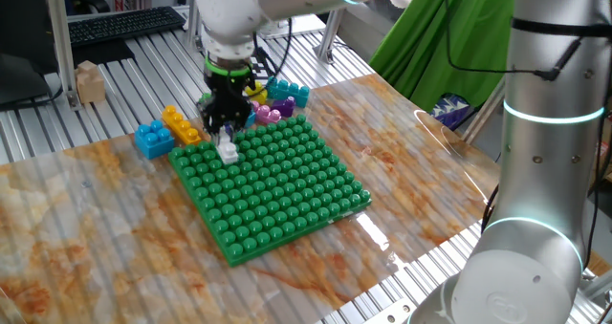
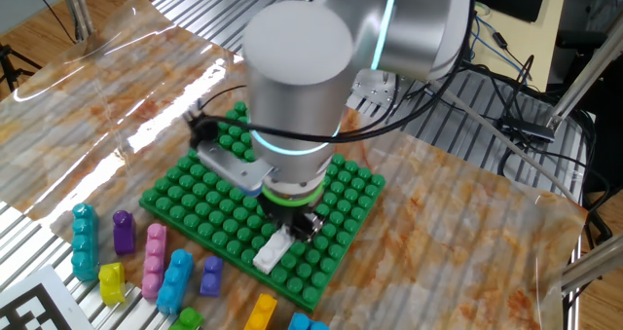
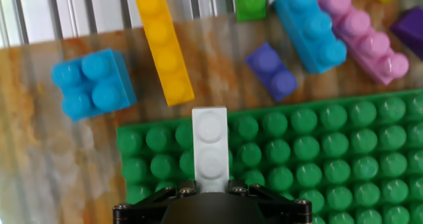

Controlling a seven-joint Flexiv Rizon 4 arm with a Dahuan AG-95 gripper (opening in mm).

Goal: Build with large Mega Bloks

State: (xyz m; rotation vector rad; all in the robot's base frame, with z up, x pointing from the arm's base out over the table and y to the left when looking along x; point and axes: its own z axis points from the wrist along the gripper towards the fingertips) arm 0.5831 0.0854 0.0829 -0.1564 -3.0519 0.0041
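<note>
My gripper (image 1: 227, 140) is shut on a white brick (image 3: 210, 147), a narrow one with two studs showing, held over the far-left edge of the green studded baseplate (image 3: 330, 151). The white brick (image 1: 228, 152) hangs from the gripper at the plate's far-left edge; it also shows in the other fixed view (image 2: 272, 250). I cannot tell whether it touches the studs. The fingers are mostly hidden under the hand.
Loose bricks lie beside the plate: a blue square one (image 3: 92, 84), a long yellow-orange one (image 3: 165, 47), a small purple one (image 3: 272, 70), a long blue one (image 3: 310, 27), a pink one (image 3: 365, 34), a green one (image 3: 251, 0). A teal one (image 2: 85, 240) lies further off.
</note>
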